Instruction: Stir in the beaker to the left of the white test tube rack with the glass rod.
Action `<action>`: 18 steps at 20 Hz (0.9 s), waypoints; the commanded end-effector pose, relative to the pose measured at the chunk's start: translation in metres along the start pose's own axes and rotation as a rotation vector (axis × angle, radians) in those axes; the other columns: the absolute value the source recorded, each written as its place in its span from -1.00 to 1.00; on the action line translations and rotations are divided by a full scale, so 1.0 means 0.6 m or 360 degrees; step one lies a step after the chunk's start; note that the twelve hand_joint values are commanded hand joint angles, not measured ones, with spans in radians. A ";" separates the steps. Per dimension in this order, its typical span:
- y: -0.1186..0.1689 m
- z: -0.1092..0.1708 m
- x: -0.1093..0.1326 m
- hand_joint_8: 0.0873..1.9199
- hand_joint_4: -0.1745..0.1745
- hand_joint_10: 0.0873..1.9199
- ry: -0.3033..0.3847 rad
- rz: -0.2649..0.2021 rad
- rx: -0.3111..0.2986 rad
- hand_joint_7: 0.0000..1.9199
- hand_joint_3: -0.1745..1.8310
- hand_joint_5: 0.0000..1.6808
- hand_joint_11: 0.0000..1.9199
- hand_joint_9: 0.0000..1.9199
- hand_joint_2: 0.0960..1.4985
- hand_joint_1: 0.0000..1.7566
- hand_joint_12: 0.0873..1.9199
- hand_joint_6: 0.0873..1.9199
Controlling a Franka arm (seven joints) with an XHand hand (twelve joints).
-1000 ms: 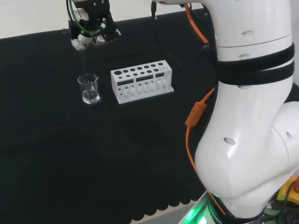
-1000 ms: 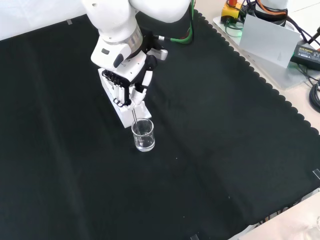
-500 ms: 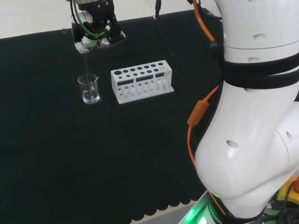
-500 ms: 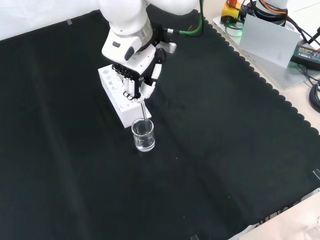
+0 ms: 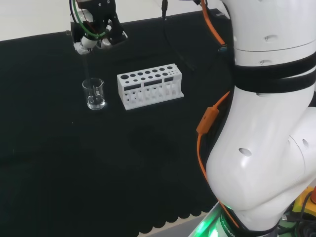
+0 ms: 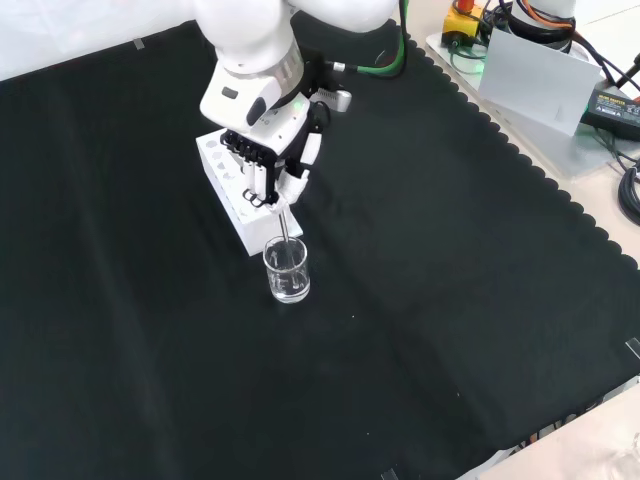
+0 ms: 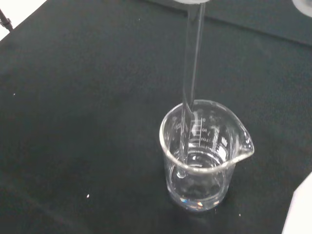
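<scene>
A small clear glass beaker (image 5: 94, 94) (image 6: 286, 270) (image 7: 202, 156) stands on the black cloth, left of the white test tube rack (image 5: 150, 86) (image 6: 232, 190) in the head view. The black and white hand (image 5: 96, 30) (image 6: 268, 160) hangs above the beaker with its fingers curled round a clear glass rod (image 7: 191, 63) (image 6: 284, 225). The rod points straight down, and in the wrist view its lower end reaches inside the beaker, close to the wall and near the bottom.
The arm's big white links (image 5: 266, 128) stand at the right of the head view. Beyond the cloth's scalloped edge in the front view lie a grey box (image 6: 540, 75) and cables (image 6: 620, 110). Open black cloth (image 6: 400, 330) surrounds the beaker.
The hand with the rod shifted right in the head view half a second ago, then back left. The rod's end stays in the beaker; beaker and rack have not moved.
</scene>
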State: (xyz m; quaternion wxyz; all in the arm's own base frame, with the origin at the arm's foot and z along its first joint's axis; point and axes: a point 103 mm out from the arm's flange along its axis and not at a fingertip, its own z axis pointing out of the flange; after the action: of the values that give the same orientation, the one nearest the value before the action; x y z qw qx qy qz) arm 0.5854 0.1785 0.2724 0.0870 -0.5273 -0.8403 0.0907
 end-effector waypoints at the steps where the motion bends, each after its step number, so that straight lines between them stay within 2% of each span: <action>1: 0.024 0.000 -0.019 -0.43 -1.00 -0.67 -0.0002 0.0005 0.0009 0.33 -1.00 0.46 0.72 0.93 0.40 0.49 -0.27 -0.45; 10: -0.009 0.004 -0.052 -0.43 -1.00 -0.67 -0.0009 0.0063 0.0016 0.33 -1.00 0.46 0.72 0.93 0.40 0.49 -0.27 -0.45; 13: -0.020 0.006 -0.048 -0.43 -1.00 -0.67 -0.0006 0.0063 0.0013 0.33 -1.00 0.46 0.72 0.93 0.40 0.49 -0.27 -0.45; 18: -0.026 0.005 -0.024 -0.43 -1.00 -0.67 0.0004 0.0023 -0.0002 0.33 -1.00 0.46 0.72 0.93 0.40 0.49 -0.27 -0.45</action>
State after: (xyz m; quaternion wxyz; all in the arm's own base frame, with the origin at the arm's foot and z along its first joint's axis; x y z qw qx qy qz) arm 0.5839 0.1527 0.2681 0.0886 -0.5383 -0.8322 0.0993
